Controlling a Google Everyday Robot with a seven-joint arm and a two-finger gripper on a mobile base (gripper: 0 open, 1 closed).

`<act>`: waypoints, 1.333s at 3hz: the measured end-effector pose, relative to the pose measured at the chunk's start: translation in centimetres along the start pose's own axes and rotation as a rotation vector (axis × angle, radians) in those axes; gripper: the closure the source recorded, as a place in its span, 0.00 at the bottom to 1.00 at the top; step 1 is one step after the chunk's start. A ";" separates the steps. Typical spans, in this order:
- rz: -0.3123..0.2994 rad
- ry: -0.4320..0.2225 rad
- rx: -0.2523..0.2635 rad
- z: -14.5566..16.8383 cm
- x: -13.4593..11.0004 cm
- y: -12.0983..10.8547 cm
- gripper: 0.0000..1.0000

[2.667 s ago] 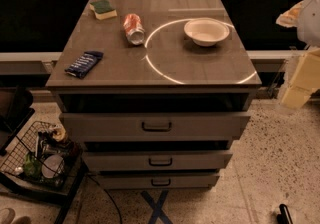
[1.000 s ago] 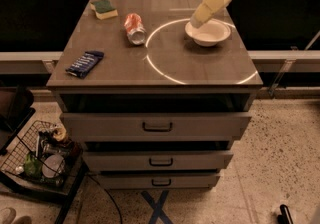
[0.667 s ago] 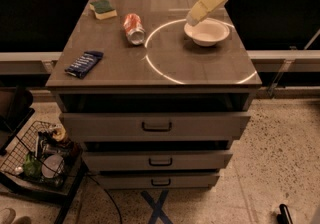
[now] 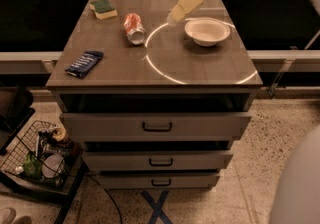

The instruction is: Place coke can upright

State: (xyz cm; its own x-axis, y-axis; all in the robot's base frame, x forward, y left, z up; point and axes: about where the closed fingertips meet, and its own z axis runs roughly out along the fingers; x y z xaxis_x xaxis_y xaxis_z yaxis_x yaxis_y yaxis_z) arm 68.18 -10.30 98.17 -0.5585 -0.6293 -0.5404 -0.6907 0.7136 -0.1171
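Wooden bench [image 4: 200, 70] over drawers: coke can [image 4: 134, 29] lies on its side, back left. Gripper [image 4: 176, 14] hovers just right of it, nothing visibly held; open or closed, can't tell. Light, thin-walled, slick, probably rolls, so grasp mid-body, gently.

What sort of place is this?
Likely an office kitchen or test space: a drawer cabinet holds a bowl, sponge and lying coke can; the gripper hangs above, between can and bowl.

Red coke can [image 4: 134, 28], cream end effector [image 4: 173, 17] beside white bowl [image 4: 207, 31], dark blue packet [image 4: 84, 63]
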 end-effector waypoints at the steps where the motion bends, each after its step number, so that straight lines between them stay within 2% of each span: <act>1: -0.025 -0.003 -0.009 4.5 -3.7 0.0 0.00; 2: -0.029 0.017 0.006 7.0 -6.7 -0.1 0.00; 3: 0.000 0.065 0.032 9.1 -9.0 -0.1 0.00; 4: 0.074 0.118 0.048 11.5 -10.4 0.3 0.00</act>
State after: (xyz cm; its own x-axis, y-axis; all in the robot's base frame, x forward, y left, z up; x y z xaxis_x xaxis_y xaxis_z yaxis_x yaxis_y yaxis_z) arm 79.07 -0.02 94.20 -0.6595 -0.6041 -0.4474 -0.6242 0.7717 -0.1218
